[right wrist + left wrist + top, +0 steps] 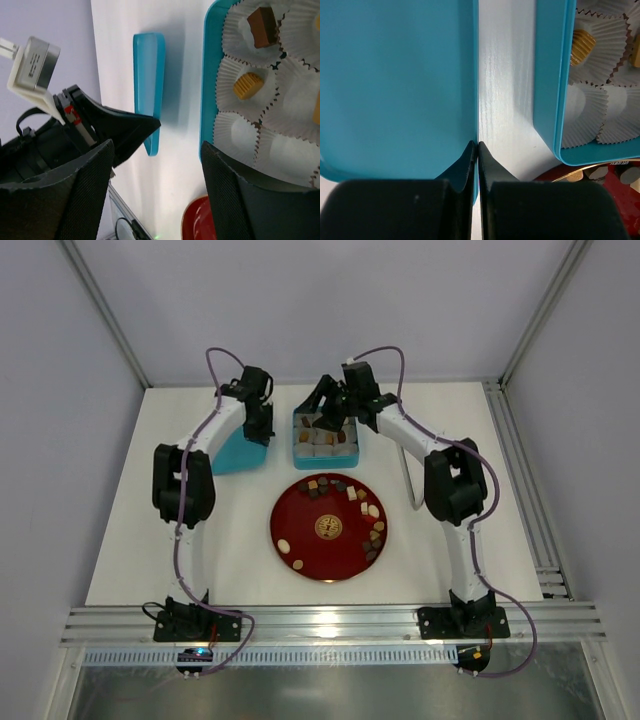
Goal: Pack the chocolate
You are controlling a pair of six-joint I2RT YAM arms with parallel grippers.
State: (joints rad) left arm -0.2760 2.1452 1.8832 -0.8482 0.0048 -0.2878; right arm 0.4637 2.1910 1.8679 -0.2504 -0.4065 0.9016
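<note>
Several chocolates (370, 515), dark, light brown and cream, lie on a red plate (292, 540). A teal box (297, 436) behind it holds white paper cups, a few with chocolates: a brown square (262, 25) and a golden round piece (248, 85), which the left wrist view also shows (582, 44). My left gripper (478, 145) is shut on the edge of the teal lid (395, 85), held tilted left of the box (547, 75). My right gripper (157, 155) is open and empty above the box's far-left corner.
The lid (235, 453) is held tilted beneath the left arm, with a strip of white table between it and the box. The plate's rim (555, 175) lies just in front of the box. Aluminium rails run along the table's front and right edges.
</note>
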